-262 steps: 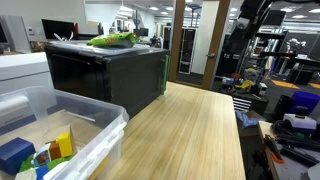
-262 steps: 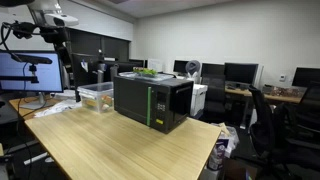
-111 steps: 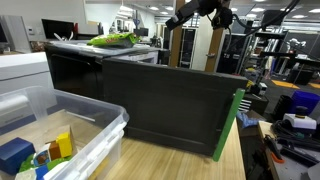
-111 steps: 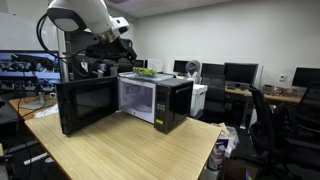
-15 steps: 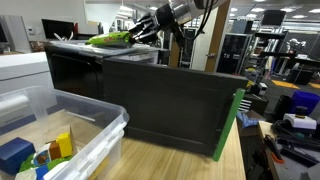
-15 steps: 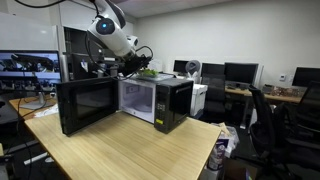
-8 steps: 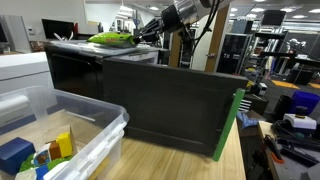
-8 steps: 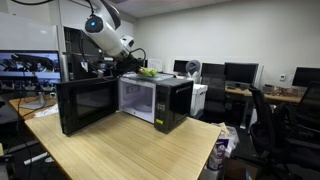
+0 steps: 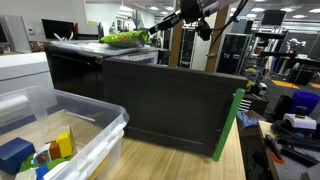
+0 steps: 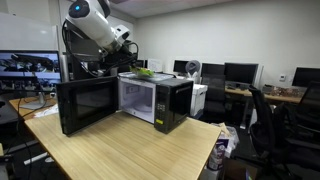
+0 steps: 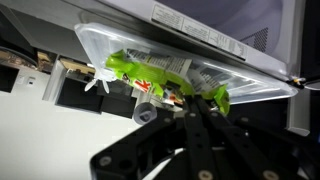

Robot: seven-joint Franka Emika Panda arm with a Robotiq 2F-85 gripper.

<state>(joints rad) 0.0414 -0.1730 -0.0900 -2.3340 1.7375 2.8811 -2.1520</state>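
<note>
Tagging end effector (image 9: 152, 33) upper middle of frame in an exterior view, with fingers together, clamped on right end of green item (image 9: 124, 38). Lies on top of microwave (image 9: 85, 75), upper left of frame.

Same pair upper left of centre in an exterior view. Placing end effector (image 10: 134, 60) just above roof of microwave (image 10: 168, 100), with green item (image 10: 146, 72) at its tip.

Wrist view: end effector (image 11: 186, 100) at lower centre, pinched shut at right end of green item (image 11: 150, 72). Probably grips a fold of it, but contact spot partly hidden behind fingers. Noting clear plastic (image 11: 100, 42) around green item, running from upper left to right edge of frame.

Noting door (image 9: 170, 105) swung wide open across middle of frame, with green strip down its right edge. Also seen left of centre as door (image 10: 84, 105), with cavity showing beside it.

Stands on wooden surface (image 10: 125, 150), lower half of frame.

Marking clear bin (image 9: 95, 125) lower left on surface (image 9: 175, 165), just beside microwave, with small coloured blocks (image 9: 62, 145) inside.

Adding monitors (image 10: 240, 72) and chairs (image 10: 275, 120) at right of frame, well apart from microwave.
</note>
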